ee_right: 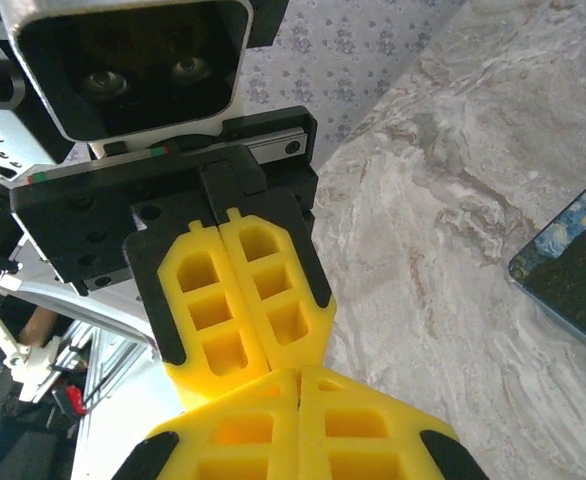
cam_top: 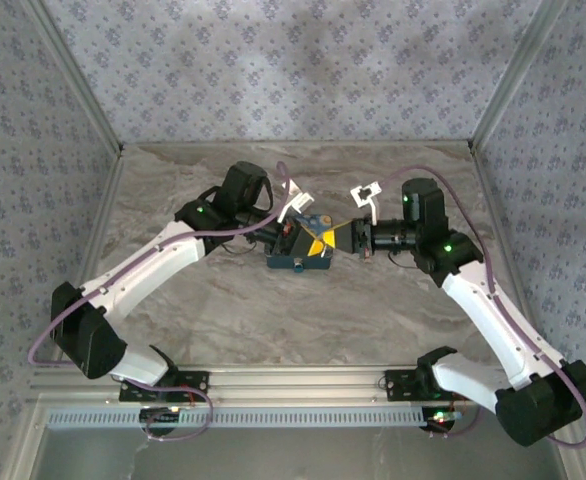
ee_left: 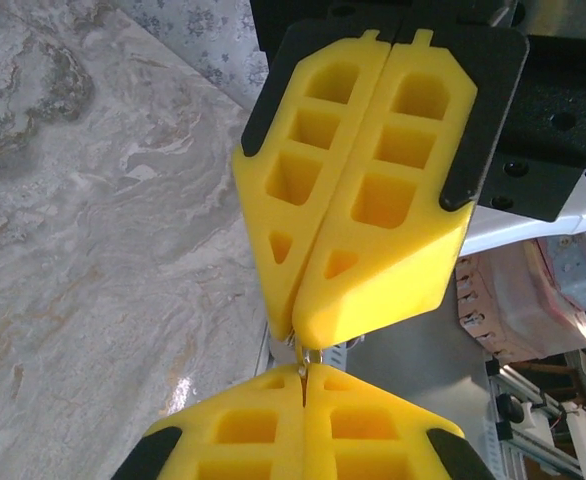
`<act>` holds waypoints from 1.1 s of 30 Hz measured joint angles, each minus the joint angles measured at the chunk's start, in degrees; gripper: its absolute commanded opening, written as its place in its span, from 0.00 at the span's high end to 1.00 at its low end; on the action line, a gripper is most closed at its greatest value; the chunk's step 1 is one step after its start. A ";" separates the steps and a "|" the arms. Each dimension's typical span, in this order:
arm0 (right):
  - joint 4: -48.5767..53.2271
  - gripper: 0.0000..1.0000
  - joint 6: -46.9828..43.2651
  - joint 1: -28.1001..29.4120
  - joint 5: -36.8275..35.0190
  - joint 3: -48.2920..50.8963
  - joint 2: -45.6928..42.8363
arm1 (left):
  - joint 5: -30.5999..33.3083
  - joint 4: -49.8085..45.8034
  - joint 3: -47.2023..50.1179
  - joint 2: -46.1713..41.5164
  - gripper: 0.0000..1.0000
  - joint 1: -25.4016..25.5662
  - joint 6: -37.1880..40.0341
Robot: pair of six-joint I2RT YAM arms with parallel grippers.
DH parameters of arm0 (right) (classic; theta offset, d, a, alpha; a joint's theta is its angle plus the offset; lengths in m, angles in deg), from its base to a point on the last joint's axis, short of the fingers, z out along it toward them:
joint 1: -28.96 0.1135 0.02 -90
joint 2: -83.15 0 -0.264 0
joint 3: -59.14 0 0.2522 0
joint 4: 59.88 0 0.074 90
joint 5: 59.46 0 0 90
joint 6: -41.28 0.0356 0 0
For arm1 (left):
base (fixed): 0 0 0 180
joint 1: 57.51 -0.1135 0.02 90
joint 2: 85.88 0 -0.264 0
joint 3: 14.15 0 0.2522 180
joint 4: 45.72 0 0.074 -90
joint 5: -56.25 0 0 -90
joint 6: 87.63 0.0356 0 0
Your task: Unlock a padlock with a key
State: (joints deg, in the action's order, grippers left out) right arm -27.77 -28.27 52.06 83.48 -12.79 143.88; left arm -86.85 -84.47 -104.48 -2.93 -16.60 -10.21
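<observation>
Two claws meet tip to tip over the middle of the table [cam_top: 223,310], a little toward its far edge, in the top view. The left claw [cam_top: 313,246] reaches in from the left and the right claw [cam_top: 331,240] from the right, with a blue box [cam_top: 291,262] lying under them. From up here we cannot make out the padlock (it may sit on or against the blue box), and how the fingers stand is too small to tell.

From the left wrist we get the close detail. The left claw [ee_left: 303,405] is pressed together, and so is the right claw [ee_left: 301,322] facing it. At the point where the tips meet, a small metal piece [ee_left: 305,352] shows, and we take it for the key. We cannot tell which claw pinches it.

From the right wrist, the right claw [ee_right: 298,385] and the left claw [ee_right: 285,350] are both pressed together with their tips touching. This view adds the painted top of the blue box, lying flat on the table well to the right of the fingers.

We judge the key light, thin, stiff and slick, apt to twist between soft pads, so it is best held flat by its broad head. The padlock should be heavy, hard and smooth. We would grip it across the flat sides of its body, leaving keyhole and shackle free.
</observation>
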 measured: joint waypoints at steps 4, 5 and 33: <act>0.24 1.00 -0.17 0.09 -1.77 0.00 -0.87 | 1.75 3.67 1.99 -2.05 0.64 -2.51 -2.51; 0.22 1.00 -0.17 0.09 -2.23 0.00 -1.20 | 2.19 4.74 3.06 -3.04 0.60 -3.15 -3.26; -21.14 1.00 -24.15 19.82 -55.65 11.76 -7.87 | 18.53 33.05 15.85 -4.09 0.43 -4.96 -62.01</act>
State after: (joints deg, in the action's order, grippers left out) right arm -48.90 -52.42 71.88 27.84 -1.03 136.01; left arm -68.32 -51.42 -88.64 -7.01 -21.56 -72.22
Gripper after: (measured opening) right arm 0.064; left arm 0.585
